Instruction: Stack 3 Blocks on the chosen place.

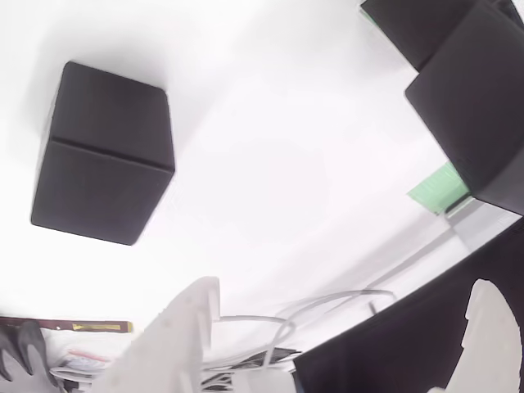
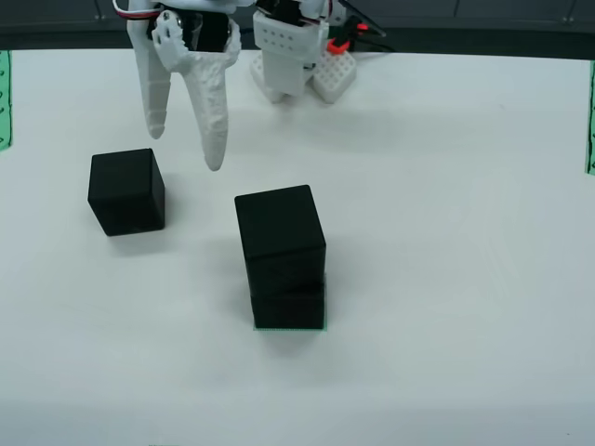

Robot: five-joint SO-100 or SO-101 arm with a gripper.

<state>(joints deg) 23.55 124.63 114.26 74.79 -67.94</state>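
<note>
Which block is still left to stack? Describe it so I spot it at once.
On the white table, find the two-high black stack on the green patch. In the front view, the loose block sits up-left of it, alone, just under the open white gripper.

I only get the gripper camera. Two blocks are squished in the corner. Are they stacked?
Observer: Yes. In the front view, the top block sits on the bottom block, slightly twisted.
Operator: Is it on the green square?
Observer: Yes, the green patch peeks out under the bottom block.
Operator: Is my gripper touching anything?
Observer: No. The gripper hangs open in the air, above and right of the loose block in that view.
</note>
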